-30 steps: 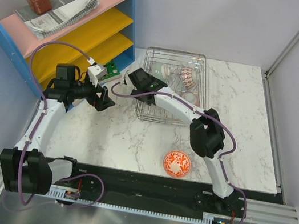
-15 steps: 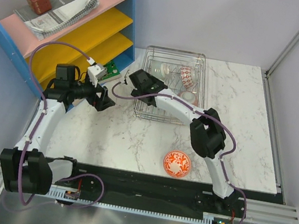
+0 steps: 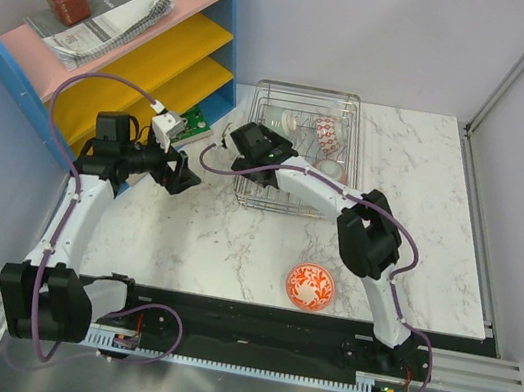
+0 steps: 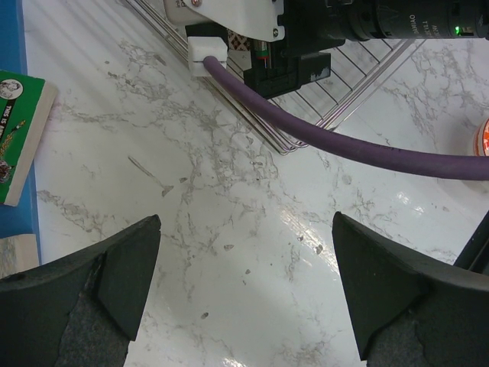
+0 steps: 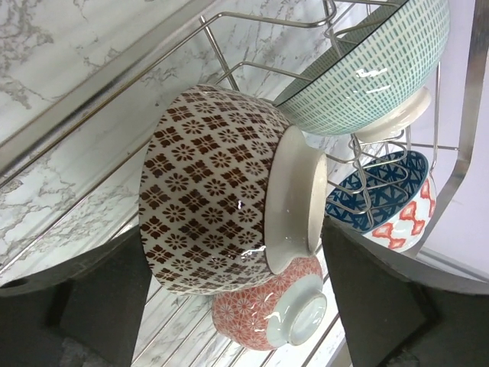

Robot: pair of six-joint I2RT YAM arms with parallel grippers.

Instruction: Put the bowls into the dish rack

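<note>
The silver wire dish rack (image 3: 354,121) stands at the back of the marble table. My right gripper (image 3: 254,143) is at the rack's left side, open. In the right wrist view its jaws (image 5: 234,229) straddle a brown-patterned beige bowl (image 5: 210,191) lying on its side on the rack wires (image 5: 114,84). A red-orange patterned bowl (image 5: 263,313), a pale green patterned bowl (image 5: 374,69) and a blue patterned bowl (image 5: 382,202) lie in the rack beside it. Another red-orange floral bowl (image 3: 311,286) sits on the table near the front. My left gripper (image 3: 181,174) (image 4: 246,229) is open and empty over bare marble.
A blue-framed shelf (image 3: 207,19) with pink and yellow boards stands at the back left, with a green book (image 4: 15,130) at its foot. My right arm's purple cable (image 4: 344,145) runs across the left wrist view, in front of the rack's corner (image 4: 336,99).
My right gripper has shifted slightly to the right, further into the rack. The left arm has barely moved.
</note>
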